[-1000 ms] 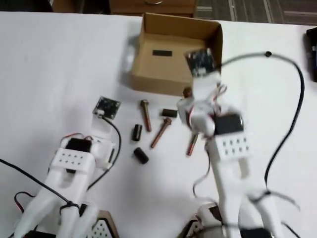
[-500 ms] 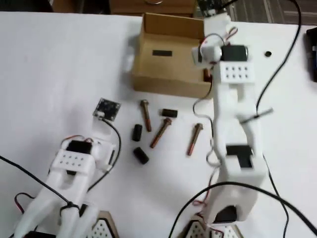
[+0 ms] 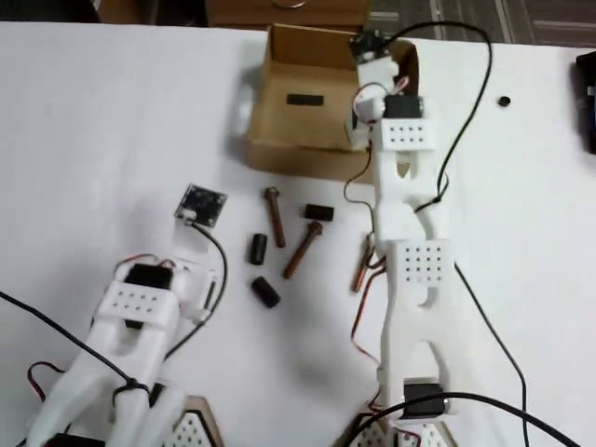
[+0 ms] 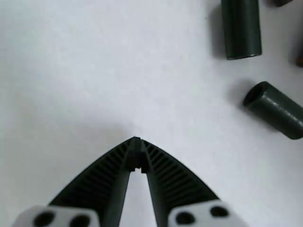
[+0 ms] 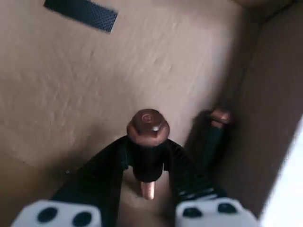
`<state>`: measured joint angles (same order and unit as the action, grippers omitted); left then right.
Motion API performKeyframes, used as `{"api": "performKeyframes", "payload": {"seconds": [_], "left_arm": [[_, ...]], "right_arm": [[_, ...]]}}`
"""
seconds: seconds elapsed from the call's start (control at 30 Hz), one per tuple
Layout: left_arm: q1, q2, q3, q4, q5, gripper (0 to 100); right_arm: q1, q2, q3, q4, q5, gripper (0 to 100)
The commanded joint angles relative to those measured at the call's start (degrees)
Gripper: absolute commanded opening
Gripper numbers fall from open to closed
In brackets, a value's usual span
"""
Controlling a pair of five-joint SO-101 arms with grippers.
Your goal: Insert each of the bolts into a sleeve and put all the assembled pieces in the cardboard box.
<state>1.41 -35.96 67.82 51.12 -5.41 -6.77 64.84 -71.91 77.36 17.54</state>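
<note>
Sleeves [image 3: 257,249], three, lie loose on the desk [image 3: 112,112] near the left gripper [image 4: 137,151], which is closed and empty. Three bolts [image 3: 273,216] lie among them: judged rigid, light, likely slippery; grip mid-shank. Right gripper [image 5: 147,163] clamps a sleeved bolt [image 5: 147,125] inside the cardboard box [image 3: 298,140]; a second ago it hung over the desk, short of the box.

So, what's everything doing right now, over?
Right tool shut on assembled piece, inside cardboard box. Second piece close alongside. Left tool shut, empty, beside loose sleeves. Three bolts on table.

Right claw [image 5: 147,151] clamped, outstretched — left claw [image 4: 136,146] closed
</note>
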Motion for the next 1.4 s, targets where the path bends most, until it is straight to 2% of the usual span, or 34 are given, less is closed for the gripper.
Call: {"api": "performKeyframes", "payload": {"seconds": [0.0,0.2,0.3,0.63,0.7,0.8,0.97,1.1,1.37], "left_arm": [[-0.26,-0.97,-0.04,-0.70,-0.44,2],[-0.26,-0.97,-0.04,-0.79,-0.44,2],[-0.26,-0.97,-0.04,-0.79,-0.44,2],[-0.26,-0.97,-0.04,-0.79,-0.44,2],[-0.26,-0.97,-0.04,-0.79,-0.44,2],[-0.35,-0.97,-0.04,-0.79,-0.44,2],[-0.35,-0.97,-0.04,-0.79,-0.44,2],[-0.35,-0.97,-0.04,-0.79,-0.44,2],[-0.35,-0.97,-0.04,-0.79,-0.44,2]], "right_arm": [[0.04,1.01,-3.60,-0.75,0.09,3.0],[0.31,1.27,-4.04,-0.57,0.18,20.4],[-0.04,-0.92,-7.03,3.82,0.09,26.0],[-1.45,-9.89,-16.35,23.78,0.26,26.9],[-1.71,-13.32,-16.26,24.04,0.53,26.9],[-4.00,-20.35,-11.69,24.04,7.74,25.2],[-11.03,-35.03,8.97,24.04,25.23,15.3],[-15.60,-45.93,27.08,23.96,30.15,14.8],[-15.69,-52.18,47.12,23.87,43.69,14.8]]}}
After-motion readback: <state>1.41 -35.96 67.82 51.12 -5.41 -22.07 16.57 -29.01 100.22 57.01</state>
